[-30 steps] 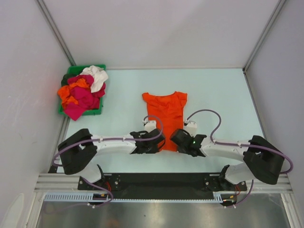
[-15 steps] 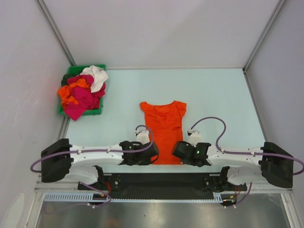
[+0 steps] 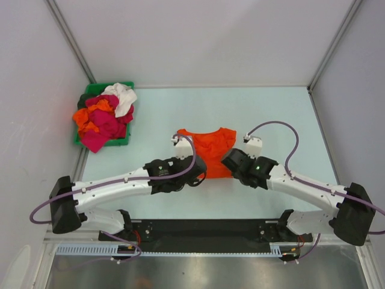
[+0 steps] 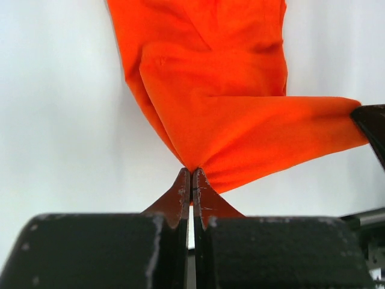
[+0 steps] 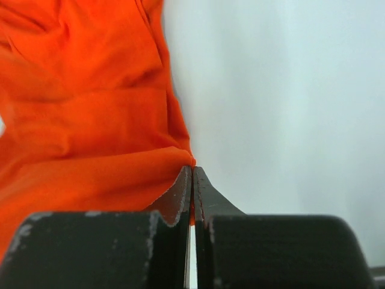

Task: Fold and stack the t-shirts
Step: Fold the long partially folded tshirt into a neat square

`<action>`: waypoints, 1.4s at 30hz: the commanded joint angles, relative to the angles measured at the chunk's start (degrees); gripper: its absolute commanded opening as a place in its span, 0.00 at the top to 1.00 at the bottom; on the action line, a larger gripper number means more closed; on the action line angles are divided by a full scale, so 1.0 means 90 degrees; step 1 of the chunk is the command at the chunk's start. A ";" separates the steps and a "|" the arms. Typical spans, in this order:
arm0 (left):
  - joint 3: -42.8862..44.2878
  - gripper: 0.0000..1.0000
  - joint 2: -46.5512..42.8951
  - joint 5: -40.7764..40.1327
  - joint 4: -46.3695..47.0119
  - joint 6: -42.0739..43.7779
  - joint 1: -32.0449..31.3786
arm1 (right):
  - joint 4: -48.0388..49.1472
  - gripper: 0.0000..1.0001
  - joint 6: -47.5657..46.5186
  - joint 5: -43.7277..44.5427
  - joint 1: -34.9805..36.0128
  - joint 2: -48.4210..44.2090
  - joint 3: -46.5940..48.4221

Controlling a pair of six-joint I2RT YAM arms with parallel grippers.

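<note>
A bright orange t-shirt (image 3: 207,147) lies in the middle of the table, collar toward the far side. Its near part is lifted and doubled back over the rest. My left gripper (image 3: 200,173) is shut on the shirt's left hem corner, and the left wrist view shows the cloth (image 4: 222,114) pinched at the fingertips (image 4: 191,173). On the other side, my right gripper (image 3: 227,164) is shut on the right hem corner, with orange cloth (image 5: 90,150) bunched against its tips (image 5: 192,170). More t-shirts in magenta (image 3: 105,123), white (image 3: 123,96) and orange (image 3: 84,117) are heaped at the far left.
A green plastic bin (image 3: 93,89) holds the heap of shirts against the left wall. Grey walls close the table on the left, far and right sides. Both arms reach in from the near edge, with purple cables (image 3: 289,135) looping above them.
Both grippers first drew the hem back toward the near edge, stretching the shirt flat. They have since moved away from the near edge, carrying the hem up over the shirt.
</note>
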 commanded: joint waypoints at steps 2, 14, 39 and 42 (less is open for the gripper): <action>0.0161 1.00 0.0113 -0.0487 0.0220 0.0836 0.0663 | 0.0769 1.00 -0.1320 0.0347 -0.0893 0.0208 0.0304; 0.0990 1.00 0.1254 -0.0312 0.1275 0.1939 0.2099 | 0.2332 1.00 -0.2395 -0.0219 -0.2066 0.2141 0.1602; 0.3276 0.86 0.4342 0.0500 0.1764 0.2262 0.3614 | 0.2987 1.00 -0.2865 -0.0669 -0.2906 0.5414 0.4191; 0.3198 0.52 0.4011 0.0392 0.1949 0.2418 0.3614 | 0.3085 0.72 -0.2923 -0.0532 -0.2877 0.5131 0.4162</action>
